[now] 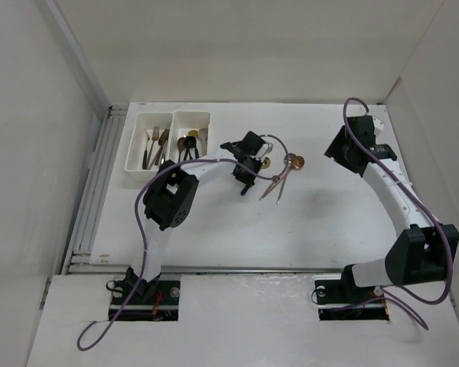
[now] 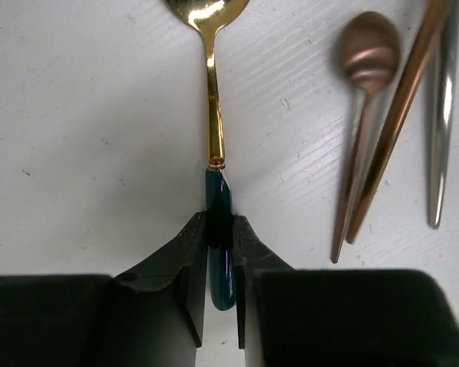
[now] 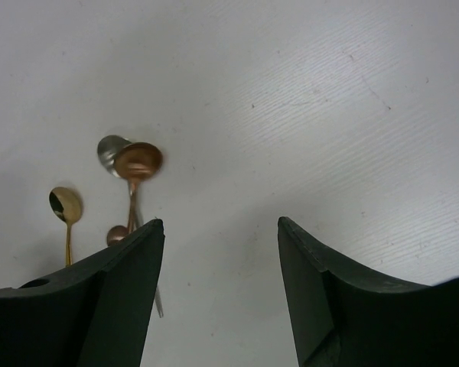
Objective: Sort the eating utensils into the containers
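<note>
As left end effector (image 2: pixel 220 231) clamps spoon (image 2: pixel 218 195) — teal handle, gold bowl

Overhead camera looks down on the whole table (image 1: pixel 214 222); both wrist cameras face it closely, sharing the loose spoons (image 3: pixel 138 162)

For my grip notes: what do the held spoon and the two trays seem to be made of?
Spoon: probably metal. The head and neck are polished gold with mirror glints. Its handle is glossy dark teal, perhaps a coating. Trays: likely plastic, judging by the plain white colour and thin low walls, though the finish is too distant to judge.
</note>
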Controlling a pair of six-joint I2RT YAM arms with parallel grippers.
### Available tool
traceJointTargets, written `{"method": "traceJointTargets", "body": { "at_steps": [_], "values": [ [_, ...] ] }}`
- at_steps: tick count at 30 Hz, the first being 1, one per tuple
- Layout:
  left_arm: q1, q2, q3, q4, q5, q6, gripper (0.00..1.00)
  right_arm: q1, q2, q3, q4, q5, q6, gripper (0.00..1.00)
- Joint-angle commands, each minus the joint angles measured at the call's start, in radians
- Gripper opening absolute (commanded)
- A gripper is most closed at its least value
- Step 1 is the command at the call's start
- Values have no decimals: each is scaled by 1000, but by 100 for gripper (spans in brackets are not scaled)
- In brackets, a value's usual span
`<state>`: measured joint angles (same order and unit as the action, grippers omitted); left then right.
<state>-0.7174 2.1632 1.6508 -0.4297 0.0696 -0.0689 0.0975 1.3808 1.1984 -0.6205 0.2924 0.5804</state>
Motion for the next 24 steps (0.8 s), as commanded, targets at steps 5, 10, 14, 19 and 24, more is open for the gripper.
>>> {"method": "traceJointTargets", "body": {
  "at_steps": [5, 10, 14, 19, 24],
  "values": [
    [85, -84, 12, -64, -57, -5, 0, -2, -22, 67, 28, 4, -30, 66],
    [147, -224, 157, -73, -151, 47, 0, -2, -22, 58, 28, -18, -30, 65],
    [159, -302, 211, -17, -313, 103, 0, -2, -22, 37, 48, -29, -30, 65],
    [259, -281, 152, -17, -303, 115, 0, -2, -13, 36, 59, -50, -39, 65],
    [334, -221, 90, -17, -255, 106, 5, -2, -12, 36, 59, -50, -63, 65]
  ]
}}
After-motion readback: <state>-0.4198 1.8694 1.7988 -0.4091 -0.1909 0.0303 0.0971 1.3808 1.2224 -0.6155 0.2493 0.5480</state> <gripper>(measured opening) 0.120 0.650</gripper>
